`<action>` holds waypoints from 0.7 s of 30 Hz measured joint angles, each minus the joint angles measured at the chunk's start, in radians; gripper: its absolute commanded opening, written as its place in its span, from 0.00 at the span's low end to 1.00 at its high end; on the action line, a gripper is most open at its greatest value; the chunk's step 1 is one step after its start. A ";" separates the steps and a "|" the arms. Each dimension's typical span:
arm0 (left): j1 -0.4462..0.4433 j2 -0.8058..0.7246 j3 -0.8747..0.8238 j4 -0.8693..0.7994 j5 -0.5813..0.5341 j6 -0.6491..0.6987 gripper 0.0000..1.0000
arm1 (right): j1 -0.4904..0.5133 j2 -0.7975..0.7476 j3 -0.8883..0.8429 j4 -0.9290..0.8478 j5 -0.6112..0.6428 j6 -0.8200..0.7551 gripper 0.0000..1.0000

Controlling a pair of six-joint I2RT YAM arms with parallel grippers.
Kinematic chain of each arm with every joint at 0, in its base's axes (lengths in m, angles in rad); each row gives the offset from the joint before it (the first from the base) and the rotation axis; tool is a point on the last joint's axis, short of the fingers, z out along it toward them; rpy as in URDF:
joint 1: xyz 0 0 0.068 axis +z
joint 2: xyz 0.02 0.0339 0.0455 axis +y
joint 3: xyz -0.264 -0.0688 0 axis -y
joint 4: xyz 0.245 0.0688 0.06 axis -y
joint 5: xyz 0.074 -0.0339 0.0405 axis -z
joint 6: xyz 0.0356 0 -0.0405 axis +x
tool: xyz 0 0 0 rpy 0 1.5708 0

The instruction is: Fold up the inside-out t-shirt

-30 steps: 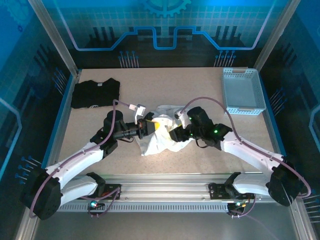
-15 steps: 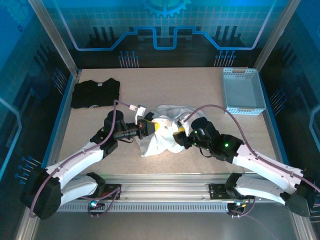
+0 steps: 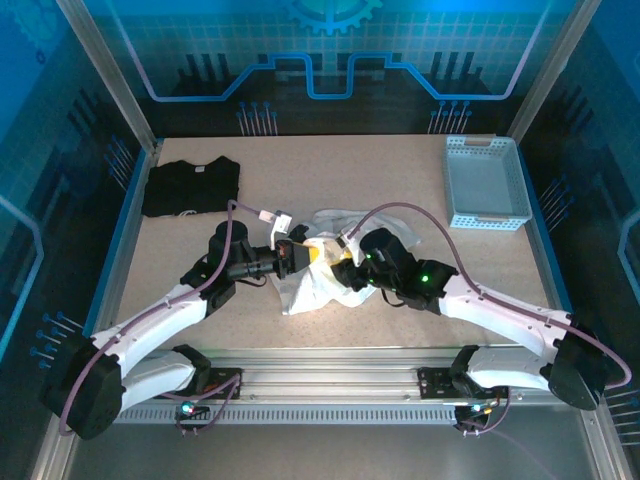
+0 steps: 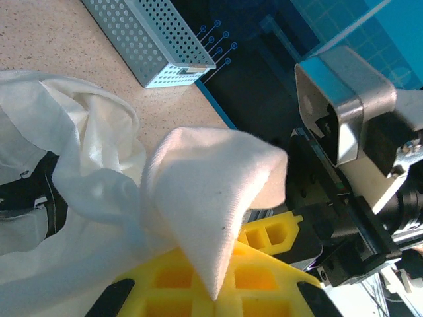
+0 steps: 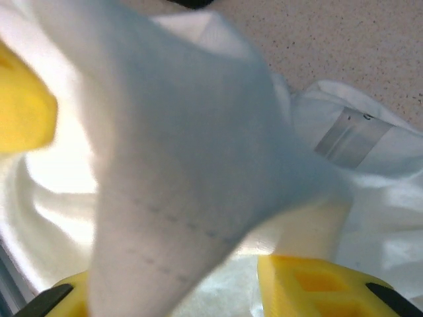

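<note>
Evidently spreading: left fingers [image 4: 172, 284] clamped the inside-out t-shirt [image 3: 315, 290], right fingers [image 5: 310, 284] stood apart astride it; a right-hand grasp was due next.

Overhead's evenly lit, with a blue glow off the walls [image 3: 60, 200]. On the right wrist cam the white t-shirt [image 5: 185, 165] is way too close: mushy blur, blown-out glare on the left.

I count 2 t-shirts on the tabletop [image 3: 400, 170]: 1 white inside-out t-shirt [image 3: 318, 288] at centre, 1 black folded t-shirt [image 3: 192, 185] far left. I also see 1 perforated basket [image 3: 490, 222] far right.
</note>
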 measured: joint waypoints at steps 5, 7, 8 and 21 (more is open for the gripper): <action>0.000 0.000 0.000 0.000 0.000 0.000 0.00 | -0.013 0.020 0.009 0.024 0.000 0.006 0.28; 0.000 0.000 0.000 0.000 0.000 0.000 0.00 | -0.023 0.036 0.014 0.031 0.000 0.010 0.20; 0.000 0.000 0.000 0.000 0.000 0.000 0.00 | -0.029 0.042 0.014 0.035 0.000 0.012 0.15; 0.011 -0.004 0.022 -0.084 -0.092 0.001 0.00 | -0.281 -0.129 0.069 -0.046 -0.440 0.026 0.00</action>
